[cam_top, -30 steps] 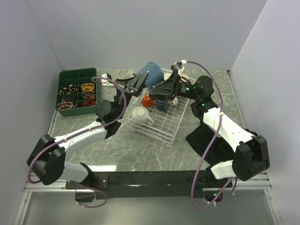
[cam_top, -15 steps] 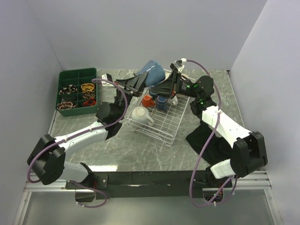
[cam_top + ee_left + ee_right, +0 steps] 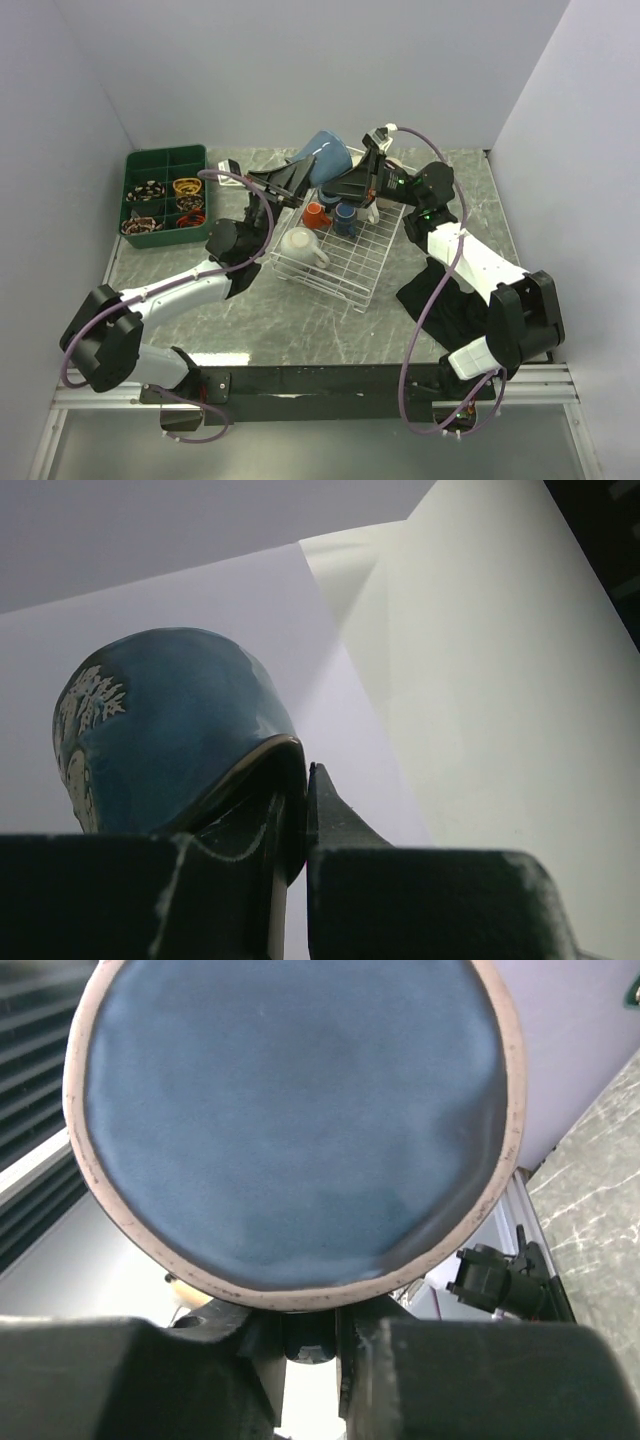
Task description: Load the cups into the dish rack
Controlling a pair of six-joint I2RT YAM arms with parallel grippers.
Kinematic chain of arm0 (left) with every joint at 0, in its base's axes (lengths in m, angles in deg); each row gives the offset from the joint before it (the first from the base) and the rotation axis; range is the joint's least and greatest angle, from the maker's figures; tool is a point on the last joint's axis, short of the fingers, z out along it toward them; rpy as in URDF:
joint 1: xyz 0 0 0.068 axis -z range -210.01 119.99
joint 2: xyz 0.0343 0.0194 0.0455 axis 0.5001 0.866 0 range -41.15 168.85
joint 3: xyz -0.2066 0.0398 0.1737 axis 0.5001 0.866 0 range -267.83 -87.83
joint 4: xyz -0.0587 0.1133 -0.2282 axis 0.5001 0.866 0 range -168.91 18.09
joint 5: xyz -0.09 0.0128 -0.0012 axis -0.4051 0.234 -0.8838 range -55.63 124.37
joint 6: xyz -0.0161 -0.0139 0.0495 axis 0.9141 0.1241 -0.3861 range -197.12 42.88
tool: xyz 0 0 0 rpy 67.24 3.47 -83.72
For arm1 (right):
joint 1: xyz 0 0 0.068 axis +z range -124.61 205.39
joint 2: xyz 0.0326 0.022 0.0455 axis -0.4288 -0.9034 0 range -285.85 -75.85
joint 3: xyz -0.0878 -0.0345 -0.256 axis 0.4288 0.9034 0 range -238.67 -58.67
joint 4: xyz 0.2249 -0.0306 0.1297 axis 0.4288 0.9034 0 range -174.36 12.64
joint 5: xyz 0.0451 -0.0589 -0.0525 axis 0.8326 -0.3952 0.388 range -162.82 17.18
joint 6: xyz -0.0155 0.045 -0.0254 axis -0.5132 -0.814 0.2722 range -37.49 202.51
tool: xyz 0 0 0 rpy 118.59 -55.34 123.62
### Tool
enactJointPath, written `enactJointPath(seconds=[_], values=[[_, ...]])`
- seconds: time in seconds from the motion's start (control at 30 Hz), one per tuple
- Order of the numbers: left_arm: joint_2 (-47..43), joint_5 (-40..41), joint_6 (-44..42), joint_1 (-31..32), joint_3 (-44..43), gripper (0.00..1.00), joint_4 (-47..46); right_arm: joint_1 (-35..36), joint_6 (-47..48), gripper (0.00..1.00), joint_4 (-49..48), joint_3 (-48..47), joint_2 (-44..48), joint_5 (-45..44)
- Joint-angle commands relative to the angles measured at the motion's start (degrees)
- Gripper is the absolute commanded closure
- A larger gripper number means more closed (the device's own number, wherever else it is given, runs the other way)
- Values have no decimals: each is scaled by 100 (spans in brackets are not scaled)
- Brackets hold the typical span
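Observation:
A large blue mug (image 3: 325,152) hangs tilted above the far edge of the dish rack (image 3: 352,272), a white wire basket. My left gripper (image 3: 299,180) is shut on the mug's rim. In the left wrist view the rim of the blue mug (image 3: 170,730) is pinched in the left gripper (image 3: 308,780). My right gripper (image 3: 347,183) meets the mug from the other side. The right wrist view is filled by the mug's round base (image 3: 290,1110), with the right gripper (image 3: 312,1332) shut on a dark blue part below it. A white mug (image 3: 300,245), an orange cup (image 3: 316,213) and a navy cup (image 3: 344,218) stand in the rack.
A dark green compartment tray (image 3: 163,168) with small items sits at the back left. A black cloth (image 3: 440,290) lies on the marble table to the right of the rack. White walls close in the back and both sides.
The right gripper has shut on the blue mug and its arm has shifted slightly left. The left gripper keeps its hold on the rim; the mug has barely moved.

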Motion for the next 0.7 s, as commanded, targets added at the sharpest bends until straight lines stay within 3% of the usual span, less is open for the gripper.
enactJointPath(seconds=[0.0, 0.1, 0.2, 0.3, 0.33, 0.43, 0.6, 0.67], values=[[49, -215, 199, 50, -54, 99, -902, -121, -197, 100, -656, -125, 97, -113], [154, -382, 339, 50, -63, 97, -947, -174, -153, 100, -674, -73, 229, -139], [233, -671, 357, 41, -46, 67, -1035, -218, 268, 100, -253, 50, 492, -139], [181, -908, 199, 41, 85, 53, -1061, -367, 751, 100, 178, 182, 826, -157], [129, -936, 191, 50, 138, 42, -1009, -420, 918, 100, 240, 278, 914, -165], [-231, -989, -20, 50, 376, 25, -492, -710, 1173, 100, 486, 480, 1213, -183], [-1320, -1059, -450, 50, 990, 11, 1141, -965, 1859, 100, 1302, 656, 1661, -113], [-1944, -1059, -800, 50, 1280, 9, 1591, -974, 2770, 100, 2187, 614, 1881, -86]])
